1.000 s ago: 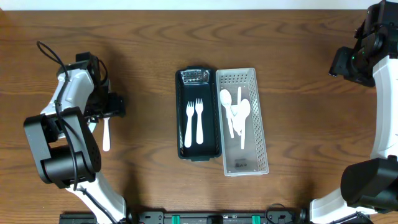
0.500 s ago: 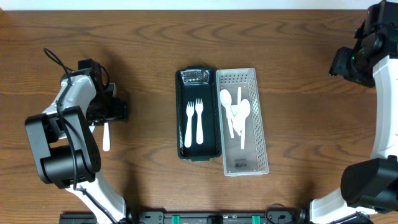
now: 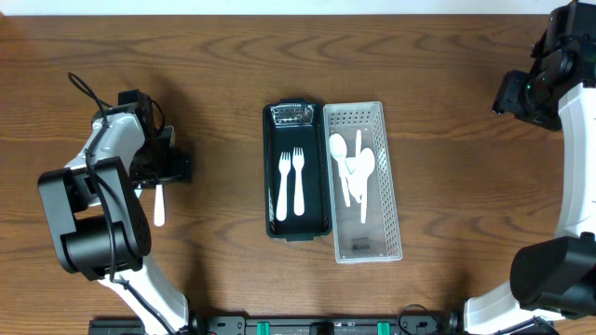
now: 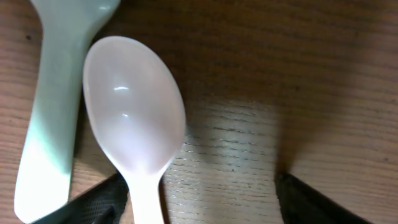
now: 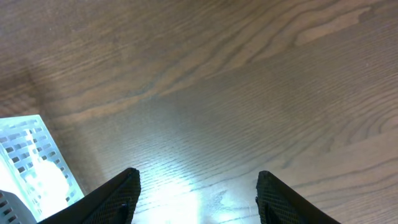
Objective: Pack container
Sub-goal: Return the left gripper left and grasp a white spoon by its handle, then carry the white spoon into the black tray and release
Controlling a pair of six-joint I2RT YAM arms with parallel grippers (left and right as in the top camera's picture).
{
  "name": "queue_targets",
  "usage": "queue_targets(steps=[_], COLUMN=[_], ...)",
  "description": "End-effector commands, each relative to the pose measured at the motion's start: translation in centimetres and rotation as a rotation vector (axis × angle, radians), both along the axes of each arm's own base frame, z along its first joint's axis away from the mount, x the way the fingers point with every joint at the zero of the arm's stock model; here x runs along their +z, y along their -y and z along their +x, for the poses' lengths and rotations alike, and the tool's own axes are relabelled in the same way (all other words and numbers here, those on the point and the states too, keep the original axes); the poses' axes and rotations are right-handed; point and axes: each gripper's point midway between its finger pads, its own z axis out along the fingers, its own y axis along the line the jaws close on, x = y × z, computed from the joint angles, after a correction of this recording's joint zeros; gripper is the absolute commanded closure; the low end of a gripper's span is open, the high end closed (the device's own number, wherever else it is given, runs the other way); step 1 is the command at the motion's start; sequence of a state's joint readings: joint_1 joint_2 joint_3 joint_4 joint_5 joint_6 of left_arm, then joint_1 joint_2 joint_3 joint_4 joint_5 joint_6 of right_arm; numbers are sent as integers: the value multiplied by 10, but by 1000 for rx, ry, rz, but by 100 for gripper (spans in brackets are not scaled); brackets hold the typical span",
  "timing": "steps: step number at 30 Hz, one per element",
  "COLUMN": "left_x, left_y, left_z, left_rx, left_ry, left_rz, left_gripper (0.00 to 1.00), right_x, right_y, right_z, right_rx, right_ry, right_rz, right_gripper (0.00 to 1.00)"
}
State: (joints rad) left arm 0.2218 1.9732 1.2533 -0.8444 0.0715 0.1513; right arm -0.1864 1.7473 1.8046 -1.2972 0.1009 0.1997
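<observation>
Black container [image 3: 298,172] mid-table, long axis near-far, touching a white perforated basket [image 3: 365,242] on its right. Inside it are 2 white forks [image 3: 290,181], lengthwise, tines toward the far end. Basket holds at least 2 white spoons [image 3: 352,167], overlapped, exact count unclear. Left gripper [image 4: 199,180] spread at table left. 1 white spoon [image 4: 134,118] lies there, bowl away from the fingers, beside 1 white handle [image 4: 53,106]. Right gripper [image 5: 198,174] spread, holding nothing.

Overhead: fixed above, I look straight down on the whole table [image 3: 223,74], edge to edge.
Left wrist: I face down, very near the wood. A white spoon [image 4: 134,118] fills much of the frame, and overhead shares it as a small white sliver at left.
Right wrist: farther off, tilted down. The white basket [image 5: 28,158] corner at lower left is shared with overhead.
</observation>
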Motion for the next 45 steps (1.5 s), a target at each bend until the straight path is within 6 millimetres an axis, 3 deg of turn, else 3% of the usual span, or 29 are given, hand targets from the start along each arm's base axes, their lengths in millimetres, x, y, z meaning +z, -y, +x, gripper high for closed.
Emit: queue_targets(steps=[1, 5, 9, 22, 31, 37, 41, 45], left_x=[-12, -12, -12, -12, -5, 32, 77, 135], left_y=[4, 4, 4, 4, 4, 10, 28, 65], left_z=[-9, -11, -12, -12, -9, 4, 15, 25], left_rx=[-6, -6, -6, -7, 38, 33, 4, 2], left_ry=[-50, -56, -62, -64, -54, 15, 103, 237], left_rz=[-31, -33, -34, -30, -24, -8, 4, -5], left_gripper=[42, 61, 71, 88, 94, 94, 94, 94], right_x=[-1, -1, -1, -1, -1, -1, -1, 0], right_y=[0, 0, 0, 0, 0, 0, 0, 0], right_z=[-1, -1, -1, -1, -1, 0, 0, 0], right_rx=[14, 14, 14, 14, 14, 13, 13, 13], right_ry=[-5, -5, -5, -5, -5, -4, -3, 0], right_rz=[0, 0, 0, 0, 0, 0, 0, -1], right_gripper=[37, 36, 37, 36, 36, 36, 36, 36])
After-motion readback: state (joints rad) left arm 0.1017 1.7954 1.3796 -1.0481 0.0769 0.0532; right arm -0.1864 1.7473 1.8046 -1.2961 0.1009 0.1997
